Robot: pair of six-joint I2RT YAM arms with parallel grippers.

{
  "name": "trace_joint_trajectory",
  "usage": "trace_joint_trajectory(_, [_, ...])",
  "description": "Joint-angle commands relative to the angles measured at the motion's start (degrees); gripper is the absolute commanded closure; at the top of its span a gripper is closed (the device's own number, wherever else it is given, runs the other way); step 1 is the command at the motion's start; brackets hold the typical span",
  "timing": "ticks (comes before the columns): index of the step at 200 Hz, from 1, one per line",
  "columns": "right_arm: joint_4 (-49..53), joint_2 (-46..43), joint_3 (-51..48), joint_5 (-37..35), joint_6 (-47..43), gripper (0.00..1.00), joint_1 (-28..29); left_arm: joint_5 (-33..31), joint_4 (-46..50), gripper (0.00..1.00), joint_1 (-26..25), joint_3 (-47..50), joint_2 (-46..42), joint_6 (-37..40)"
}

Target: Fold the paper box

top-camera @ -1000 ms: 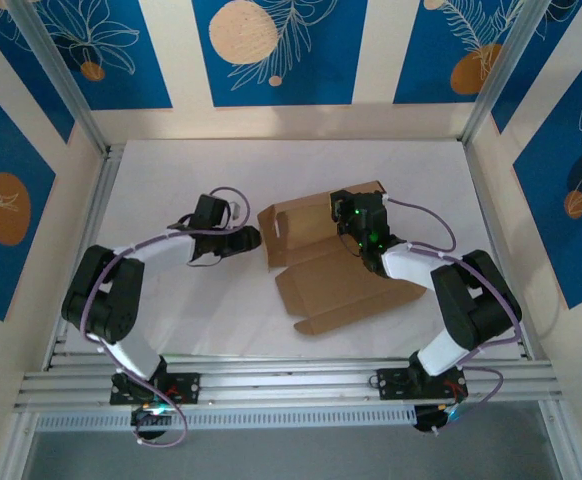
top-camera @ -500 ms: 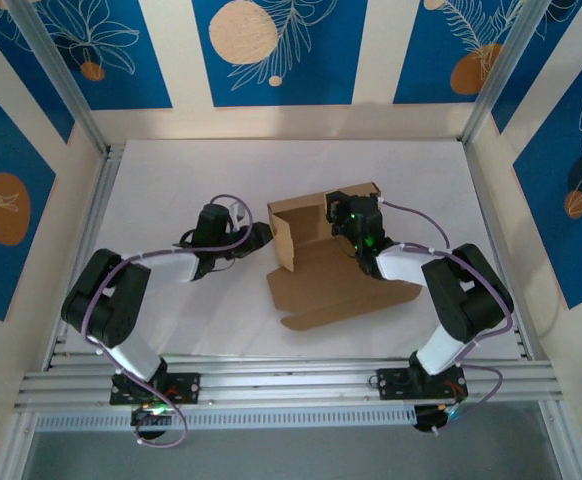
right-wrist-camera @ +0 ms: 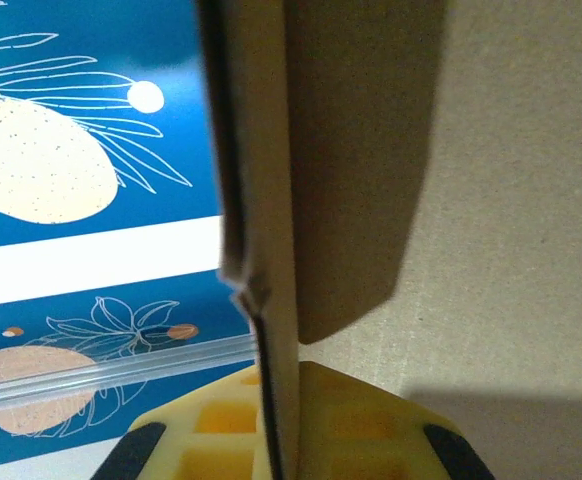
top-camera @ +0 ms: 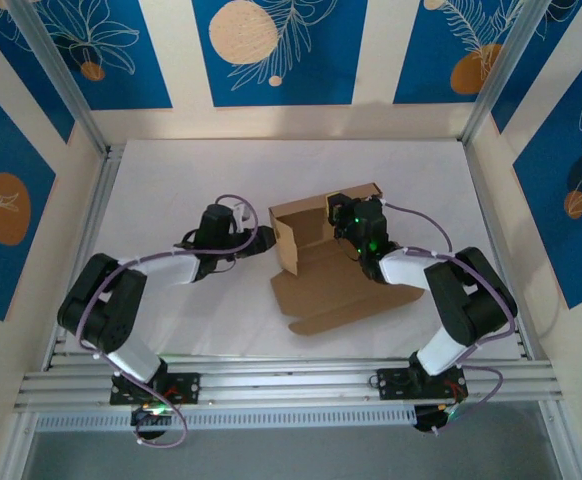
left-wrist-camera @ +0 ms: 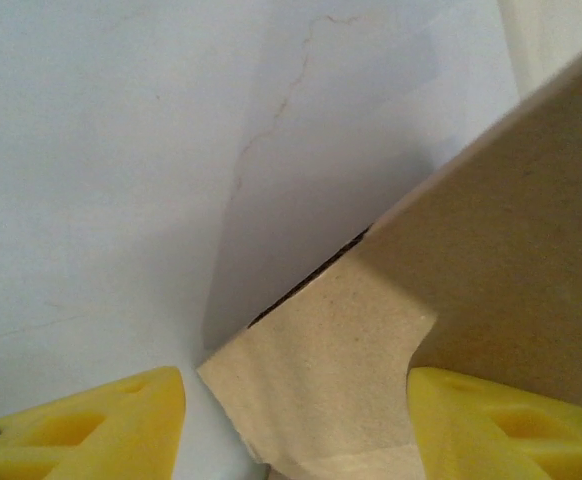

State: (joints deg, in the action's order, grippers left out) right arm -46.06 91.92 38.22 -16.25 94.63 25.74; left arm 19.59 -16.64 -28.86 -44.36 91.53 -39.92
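A white tabletop (top-camera: 171,170) sits boxed in by cream walls (top-camera: 379,50) hung with blue panels (top-camera: 321,60) of white leaves and peach discs, aluminium posts (top-camera: 59,75) at the corners, evenly lit.

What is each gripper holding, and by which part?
The right gripper pinches the paper box by the edge of its raised far wall; the left gripper is open around a flap, gripping nothing.

— What colour was the paper box (top-camera: 326,295)?
— Plain brown, unprinted, on a white desk (top-camera: 171,175).
— And you?
— My left gripper (left-wrist-camera: 296,430) and right gripper (right-wrist-camera: 276,440) both had yellow fingers (left-wrist-camera: 91,425). My arms (top-camera: 161,265) were black and white, with purple cables (top-camera: 233,199).
— The walls (top-camera: 271,70)?
— Blue between cream stripes, with peach discs and white line-drawn leaves.
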Motion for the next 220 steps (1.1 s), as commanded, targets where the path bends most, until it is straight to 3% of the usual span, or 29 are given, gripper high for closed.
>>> trace_joint_trajectory(1, [3.8, -0.4, -1.5, 2.3, -0.7, 1.0, 0.4, -2.1, 5.0, 0.38, -3.7, -4.5, -2.6, 9.9])
trace_joint_trajectory(67, [5.7, -2.5, -1.2, 2.3, -1.7, 1.0, -0.2, -4.7, 8.9, 0.38, -5.7, -5.0, -5.5, 15.0])
trace_joint_trajectory(137, [5.3, -2.2, -0.3, 2.2, -1.3, 1.0, -0.2, -4.7, 10.6, 0.38, -6.3, -4.6, -7.8, 14.8])
trace_joint_trajectory(220, [5.2, -0.5, 2.2, 2.4, 0.3, 1.0, 0.2, -5.1, 12.3, 0.34, -6.4, -7.4, -4.9, 18.1])
